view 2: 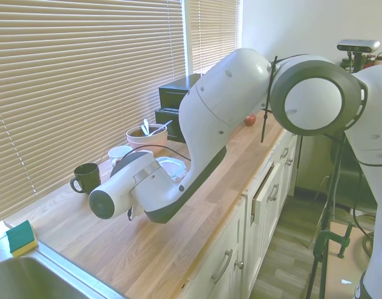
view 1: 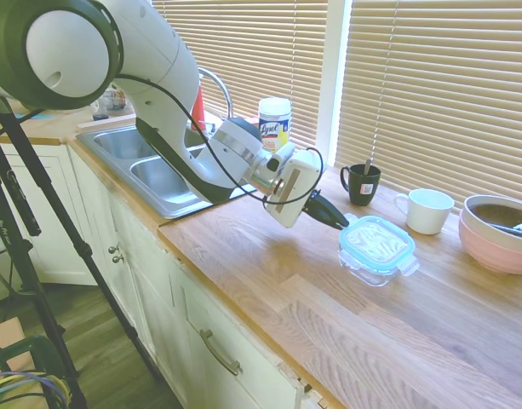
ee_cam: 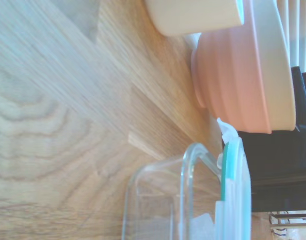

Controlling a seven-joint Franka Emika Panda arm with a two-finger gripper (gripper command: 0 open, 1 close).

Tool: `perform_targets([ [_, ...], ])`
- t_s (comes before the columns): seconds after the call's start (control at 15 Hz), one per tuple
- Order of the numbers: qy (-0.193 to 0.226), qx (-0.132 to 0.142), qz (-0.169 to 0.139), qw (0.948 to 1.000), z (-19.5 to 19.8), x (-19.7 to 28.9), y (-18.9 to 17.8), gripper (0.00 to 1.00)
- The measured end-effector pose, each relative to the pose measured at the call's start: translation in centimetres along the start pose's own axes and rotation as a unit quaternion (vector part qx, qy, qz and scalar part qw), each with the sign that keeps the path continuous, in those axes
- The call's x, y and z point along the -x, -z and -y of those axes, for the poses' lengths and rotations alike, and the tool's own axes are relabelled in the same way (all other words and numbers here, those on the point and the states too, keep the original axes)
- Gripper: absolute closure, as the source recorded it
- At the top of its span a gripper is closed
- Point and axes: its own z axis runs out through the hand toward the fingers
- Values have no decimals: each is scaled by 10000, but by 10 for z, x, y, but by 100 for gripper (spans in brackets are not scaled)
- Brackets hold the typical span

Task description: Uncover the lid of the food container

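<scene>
In the first exterior view, a steel double sink (view 1: 146,162) sits far left in the wooden counter (view 1: 269,281), with a curved tap and a Lysol wipes tub (view 1: 274,122) behind it by the blinds. The white arm (view 1: 158,77) reaches from the left across the counter, and its gripper (view 1: 335,218) points right, low over the wood, with the dark fingers close together and their tips just beside the left edge of the lid (view 1: 376,243). Whether they pinch a tab of the lid cannot be told; the jaws look narrow.

The lid, clear with a blue-teal rim, is just above the food container (view 1: 369,271), a shallow glass dish standing on the counter right of the middle. Behind it, toward the window, stands a black mug (view 1: 360,182), then a white mug (view 1: 427,210) further right, and at the right edge a pink bowl (view 1: 497,243) with a beige bowl stacked inside it.

In the second exterior view the arm hides the gripper and most of the container; only a pale piece of the lid (view 2: 172,167) shows behind it.

The wrist view shows the glass wall of the container (ee_cam: 162,200) and the teal rim of the lid (ee_cam: 232,185) just above it, with the pink bowl (ee_cam: 232,80) near beyond.
</scene>
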Motion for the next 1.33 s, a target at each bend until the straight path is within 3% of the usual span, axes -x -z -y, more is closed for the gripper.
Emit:
perform_targets([
  [0.27,-150,207,-34,9997,-21,-25,1,100],
  [0.47,-303,458,-10,9985,-49,-48,-19,100],
  [0.93,-819,749,273,9934,-110,-89,-53,100],
  [1.13,-1139,651,350,9907,-143,-117,-46,100],
  [1.33,-1463,107,319,9887,-160,-144,-5,100],
])
